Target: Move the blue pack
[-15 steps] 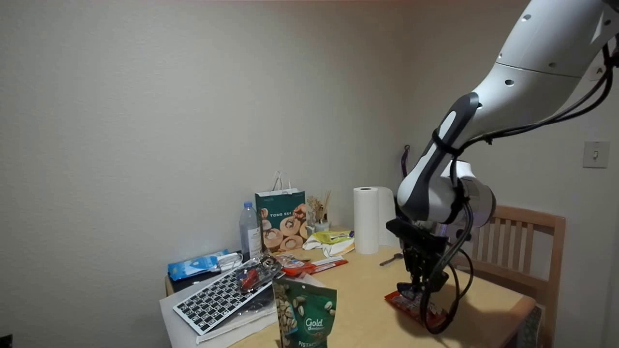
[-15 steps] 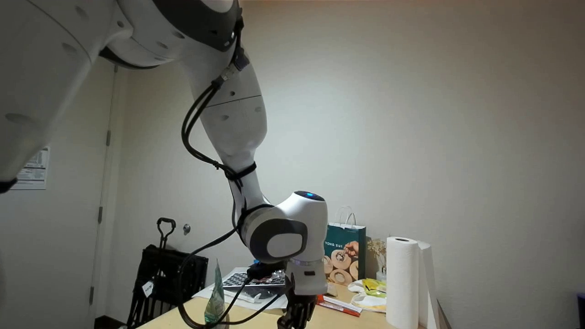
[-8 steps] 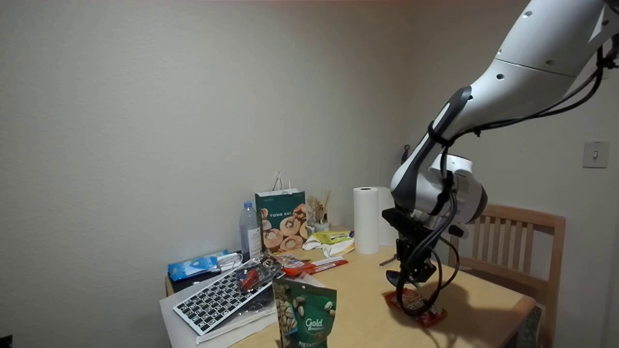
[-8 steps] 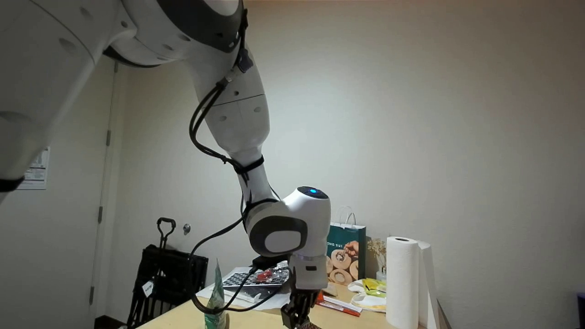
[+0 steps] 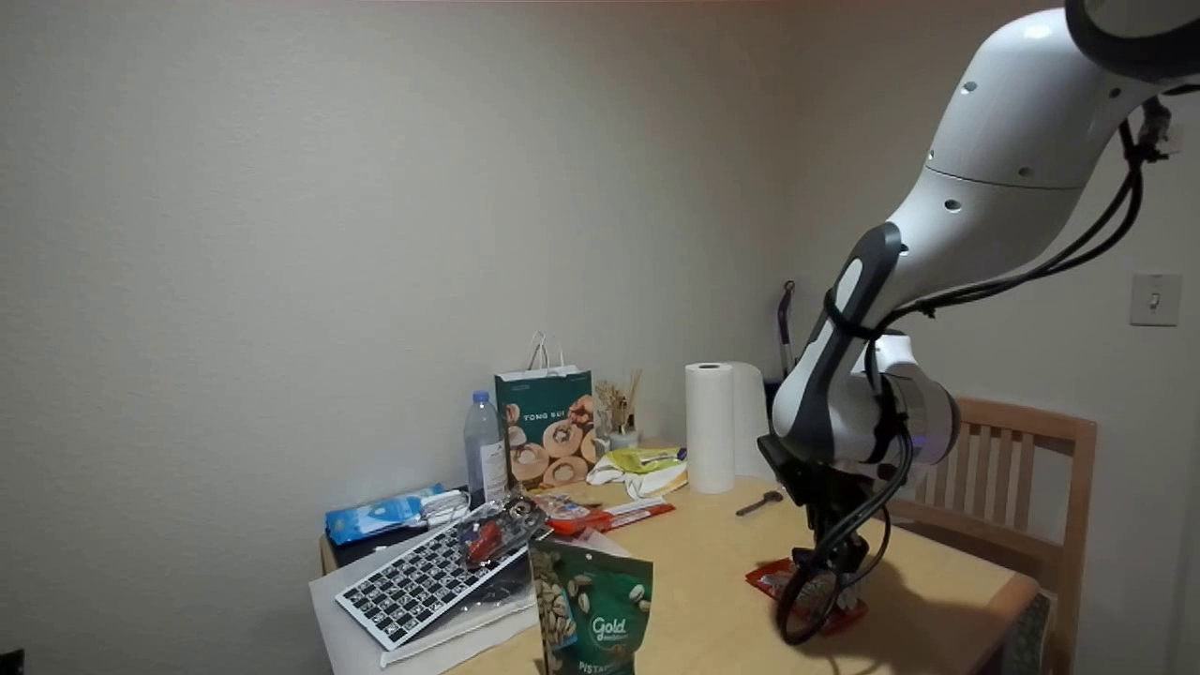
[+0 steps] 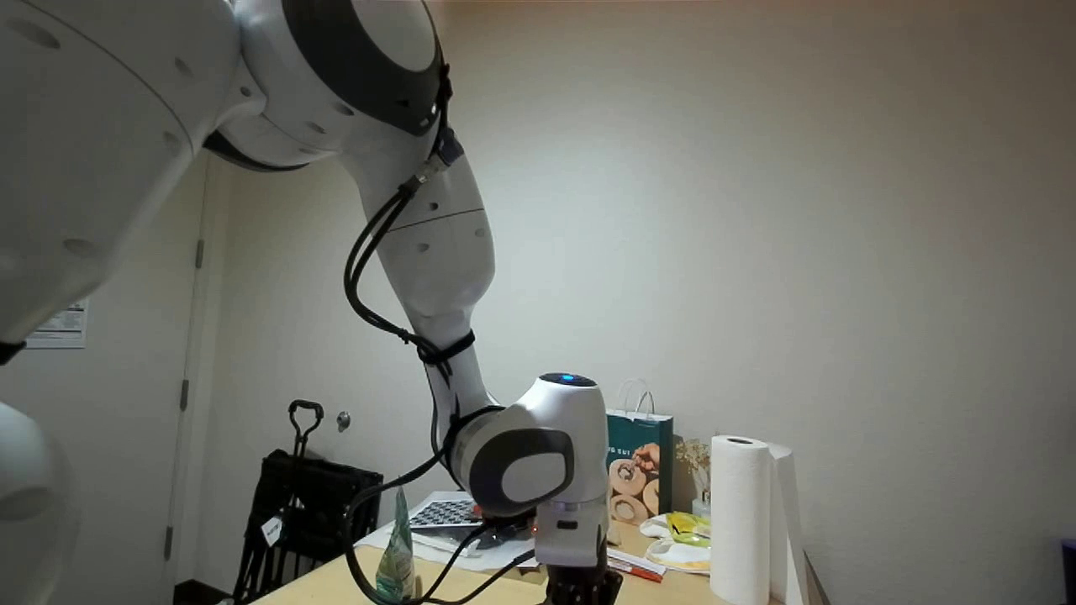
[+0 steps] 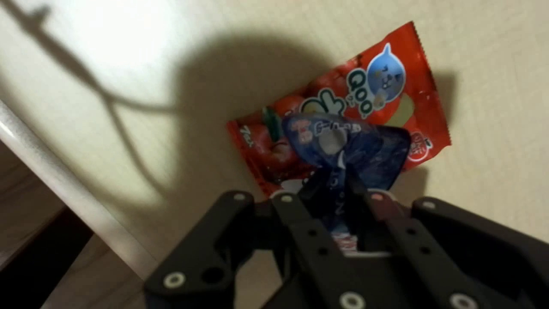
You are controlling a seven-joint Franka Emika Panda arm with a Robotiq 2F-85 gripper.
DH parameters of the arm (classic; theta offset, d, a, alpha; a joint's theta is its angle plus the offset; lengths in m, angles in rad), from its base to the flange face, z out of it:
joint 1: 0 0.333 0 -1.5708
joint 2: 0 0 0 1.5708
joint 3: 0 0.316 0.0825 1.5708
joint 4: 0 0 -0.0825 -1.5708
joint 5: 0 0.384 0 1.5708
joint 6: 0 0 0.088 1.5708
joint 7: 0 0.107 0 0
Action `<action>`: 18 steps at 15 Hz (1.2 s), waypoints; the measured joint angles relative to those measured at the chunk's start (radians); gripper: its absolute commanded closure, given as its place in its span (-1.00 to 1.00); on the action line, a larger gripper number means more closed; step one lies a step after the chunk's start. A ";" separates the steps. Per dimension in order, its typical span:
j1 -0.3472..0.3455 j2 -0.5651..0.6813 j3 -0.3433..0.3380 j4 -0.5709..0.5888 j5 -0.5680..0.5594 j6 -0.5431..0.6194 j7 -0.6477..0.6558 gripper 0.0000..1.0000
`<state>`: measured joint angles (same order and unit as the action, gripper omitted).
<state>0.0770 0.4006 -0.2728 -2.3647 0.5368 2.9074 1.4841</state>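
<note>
My gripper (image 7: 340, 174) is shut on the blue pack (image 7: 373, 148) in the wrist view. The glossy blue packet is pinched and folded between the fingertips, its free end spreading out past them. It is over the flat red packet (image 7: 388, 115), which lies on the table; I cannot tell whether the two touch. In an exterior view my gripper (image 5: 827, 561) is low over the red packet (image 5: 771, 577), partly behind cables, and the blue pack cannot be made out. In an exterior view the gripper (image 6: 582, 590) is cut off by the lower edge.
A green pistachio pouch (image 5: 600, 614) stands at the front of the table. A keyboard (image 5: 422, 581), a pale-blue package (image 5: 375, 517), a bottle (image 5: 485, 450), a paper bag (image 5: 548, 427) and paper towels (image 5: 711, 431) stand or lie behind. A table edge (image 7: 77, 201) shows in the wrist view.
My gripper first rose and moved toward the paper towels, with the blue pack showing above the red packet. It has since come back and lower over the red packet, which has not moved.
</note>
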 measured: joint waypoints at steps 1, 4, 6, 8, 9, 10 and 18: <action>0.015 0.011 -0.016 0.011 -0.001 -0.025 0.022 0.78; 0.002 0.020 0.002 0.020 -0.006 -0.029 0.024 0.87; -0.008 0.020 0.012 0.022 -0.013 -0.027 0.024 0.88; -0.017 0.025 0.025 0.033 -0.018 -0.018 0.024 0.89; -0.025 0.030 0.033 0.043 -0.018 -0.014 0.024 0.88; -0.030 0.038 0.039 0.055 -0.018 -0.011 0.024 0.88; -0.059 0.126 0.058 0.141 -0.020 -0.017 0.024 0.91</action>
<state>0.0183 0.5270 -0.2152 -2.2236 0.5170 2.8908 1.5084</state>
